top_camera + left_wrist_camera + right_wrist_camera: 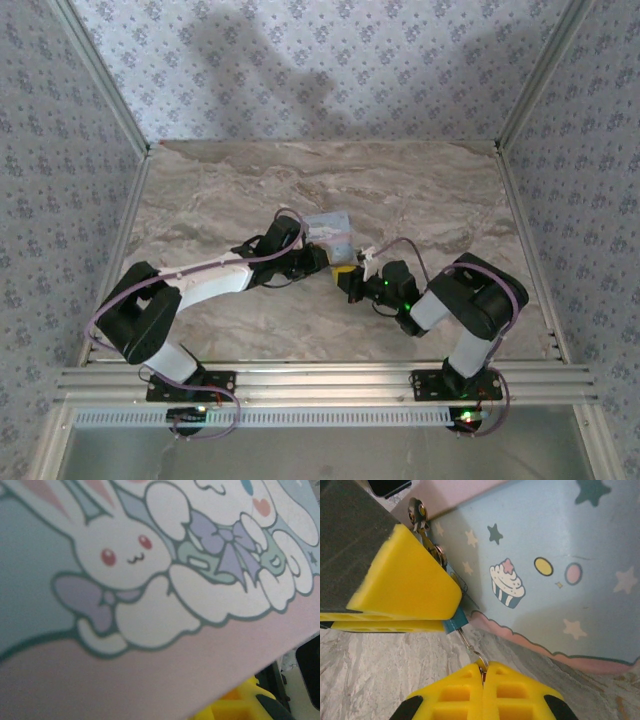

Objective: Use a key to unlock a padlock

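Note:
The tiny blue-grey padlock hangs at the front of the pale blue cartoon tin, below the tin's metal hasp. My left gripper is shut on the padlock, and its yellow pads hide most of the lock. The thin silver key runs from the padlock's underside down to my right gripper, which is shut on the key's ring end. From above, the left gripper and the right gripper meet at the tin's near edge.
The tin's lid with a white bunny lies very close under the left wrist camera, with a yellow pad at its lower edge. The marble tabletop spreads around the tin. Patterned walls and metal posts enclose the table.

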### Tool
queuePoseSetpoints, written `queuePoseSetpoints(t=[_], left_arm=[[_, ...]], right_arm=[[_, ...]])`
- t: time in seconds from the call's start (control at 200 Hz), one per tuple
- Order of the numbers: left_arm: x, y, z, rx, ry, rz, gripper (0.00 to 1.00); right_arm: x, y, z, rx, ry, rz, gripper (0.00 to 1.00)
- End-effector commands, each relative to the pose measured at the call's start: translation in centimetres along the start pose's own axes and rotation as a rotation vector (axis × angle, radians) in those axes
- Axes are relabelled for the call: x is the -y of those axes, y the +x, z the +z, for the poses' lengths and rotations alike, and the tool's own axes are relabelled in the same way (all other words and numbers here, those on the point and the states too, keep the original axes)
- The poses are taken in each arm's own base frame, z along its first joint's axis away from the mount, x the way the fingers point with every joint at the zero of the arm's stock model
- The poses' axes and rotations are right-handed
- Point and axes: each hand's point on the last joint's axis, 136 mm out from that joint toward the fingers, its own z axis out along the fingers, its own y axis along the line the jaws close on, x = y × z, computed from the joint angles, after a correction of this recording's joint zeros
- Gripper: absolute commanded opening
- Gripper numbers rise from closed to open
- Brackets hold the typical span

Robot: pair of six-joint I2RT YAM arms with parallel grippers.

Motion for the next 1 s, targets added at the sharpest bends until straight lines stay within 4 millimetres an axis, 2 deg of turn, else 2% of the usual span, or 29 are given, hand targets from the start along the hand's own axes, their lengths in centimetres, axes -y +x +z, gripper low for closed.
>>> queuePoseSetpoints(t=[0.0, 0.295, 0.53, 0.72, 0.879, 0.994], left_arm=[[4.8, -0.5, -1.2, 0.006, 0.137, 0.05, 0.17], [4.8, -0.4, -1.0, 0.001, 0.139, 0.052, 0.17], [4.0, -0.2, -0.5, -0.005, 0.115, 0.049, 0.17], [3.1, 0.0, 0.2, -0.015, 0.089, 0.047, 0.17], [2.2, -0.2, 0.7, -0.012, 0.064, 0.048, 0.17], [1.8, -0.6, 0.9, 0.002, 0.059, 0.048, 0.21]], right_arm=[[-1.9, -2.7, 1.0, 0.081, -0.072, -0.047, 0.0], [-2.4, -3.2, 1.5, 0.087, -0.1, -0.041, 0.0], [-3.1, -4.6, 1.4, 0.117, -0.116, -0.048, 0.0], [-2.9, -5.1, 1.2, 0.123, -0.101, -0.049, 0.0], [-1.7, -3.2, 1.3, 0.07, -0.06, -0.023, 0.0], [-0.8, -1.7, 1.3, 0.037, -0.034, 0.017, 0.0]])
